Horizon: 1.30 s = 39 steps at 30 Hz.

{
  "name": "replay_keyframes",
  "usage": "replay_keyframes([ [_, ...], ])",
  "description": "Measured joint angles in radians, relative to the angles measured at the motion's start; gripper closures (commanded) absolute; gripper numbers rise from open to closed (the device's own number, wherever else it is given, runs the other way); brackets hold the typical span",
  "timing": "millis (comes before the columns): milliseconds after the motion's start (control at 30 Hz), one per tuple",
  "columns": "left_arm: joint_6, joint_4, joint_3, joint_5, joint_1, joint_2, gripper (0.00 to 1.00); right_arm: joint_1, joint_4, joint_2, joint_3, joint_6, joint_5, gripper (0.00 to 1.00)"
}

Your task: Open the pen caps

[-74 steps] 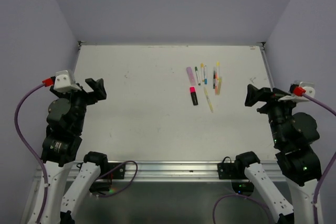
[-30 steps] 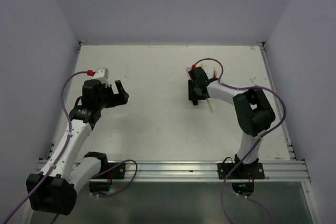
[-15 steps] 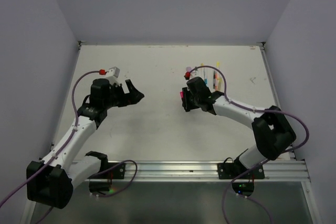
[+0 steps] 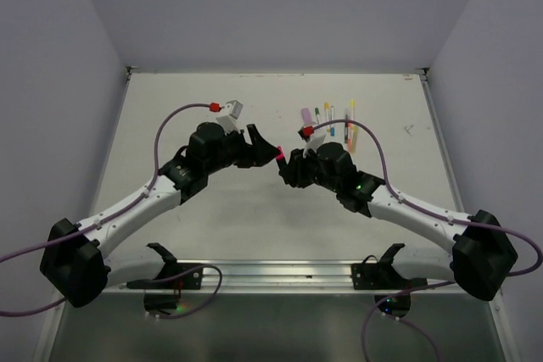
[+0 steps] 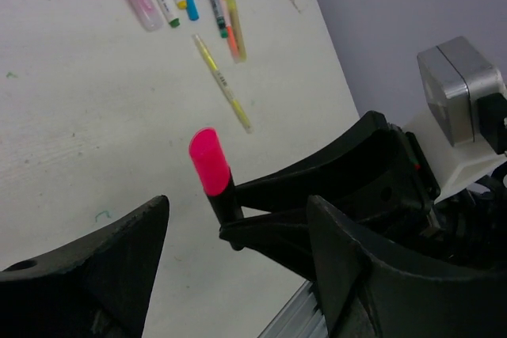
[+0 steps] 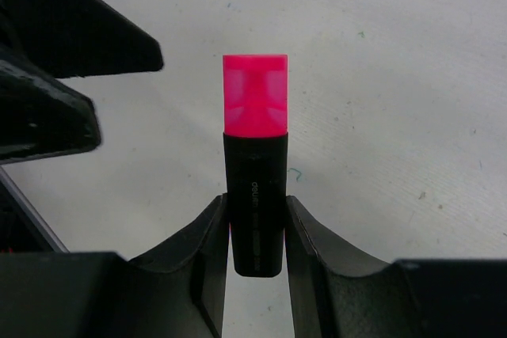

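the right claw now clamps the black plastic highlighter aloft; the left claw, jaws wide apart, has come up just short of its stubby pink cap: uncapping can begin.

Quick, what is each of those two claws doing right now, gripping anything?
Left gripper: open, jaws either side of the pink cap, not touching it.
Right gripper: shut on the black-and-pink highlighter, held by its black body.

Bright even overhead light, faint soft shadows — left hand dark, slightly blurred
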Motion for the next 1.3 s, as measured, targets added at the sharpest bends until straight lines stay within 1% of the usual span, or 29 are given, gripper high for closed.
replay_keyframes([
  [67, -0.009, 0.023, 0.023, -0.042, -0.045, 0.028, 0.30, 0.008, 0.021, -0.013, -0.012, 0.000, -0.012, 0.95],
  [167, -0.020, 0.042, 0.040, -0.098, -0.083, 0.061, 0.39, 0.017, 0.046, -0.028, -0.021, 0.000, -0.017, 0.96],
  [200, -0.025, 0.044, 0.041, -0.121, -0.091, 0.069, 0.45, 0.018, 0.055, -0.032, -0.023, 0.000, -0.017, 0.96],
  [233, -0.031, 0.045, 0.041, -0.143, -0.097, 0.076, 0.48, 0.019, 0.061, -0.035, -0.026, 0.000, -0.017, 0.96],
  [433, -0.039, 0.044, 0.048, -0.224, -0.111, 0.111, 0.50, 0.021, 0.089, -0.049, -0.040, 0.000, -0.019, 0.96],
  [567, -0.044, 0.046, 0.058, -0.241, -0.121, 0.130, 0.51, 0.026, 0.098, -0.050, -0.045, 0.000, -0.022, 0.96],
  [667, -0.046, 0.054, 0.060, -0.245, -0.129, 0.142, 0.55, 0.028, 0.106, -0.050, -0.045, 0.001, -0.022, 0.96],
  [700, -0.047, 0.058, 0.061, -0.245, -0.132, 0.146, 0.60, 0.029, 0.109, -0.050, -0.045, 0.001, -0.022, 0.96],
  [767, -0.054, 0.067, 0.061, -0.245, -0.137, 0.156, 0.68, 0.031, 0.114, -0.050, -0.045, 0.002, -0.022, 0.96],
  [800, -0.055, 0.069, 0.061, -0.246, -0.137, 0.160, 0.77, 0.032, 0.116, -0.050, -0.045, 0.002, -0.022, 0.96],
  [867, -0.064, 0.075, 0.062, -0.241, -0.141, 0.163, 0.89, 0.034, 0.118, -0.050, -0.045, 0.004, -0.022, 0.95],
  [900, -0.063, 0.082, 0.062, -0.245, -0.143, 0.163, 1.00, 0.034, 0.119, -0.049, -0.045, 0.004, -0.022, 0.93],
  [933, -0.061, 0.088, 0.062, -0.249, -0.146, 0.163, 1.00, 0.034, 0.119, -0.050, -0.045, 0.004, -0.022, 0.89],
  [1000, -0.061, 0.089, 0.062, -0.249, -0.146, 0.162, 1.00, 0.034, 0.123, -0.051, -0.045, 0.005, -0.022, 0.75],
  [1067, -0.052, 0.088, 0.061, -0.252, -0.146, 0.155, 1.00, 0.034, 0.128, -0.051, -0.045, 0.005, -0.031, 0.65],
  [1100, -0.044, 0.085, 0.061, -0.252, -0.146, 0.148, 1.00, 0.033, 0.131, -0.051, -0.045, 0.006, -0.037, 0.56],
  [1200, -0.007, 0.090, 0.051, -0.248, -0.146, 0.110, 1.00, 0.033, 0.140, -0.056, -0.047, 0.009, -0.078, 0.46],
  [1233, 0.010, 0.095, 0.043, -0.243, -0.146, 0.087, 1.00, 0.033, 0.141, -0.060, -0.049, 0.008, -0.099, 0.41],
  [1300, 0.058, 0.114, 0.014, -0.221, -0.146, 0.029, 1.00, 0.034, 0.140, -0.068, -0.051, 0.005, -0.143, 0.36],
])
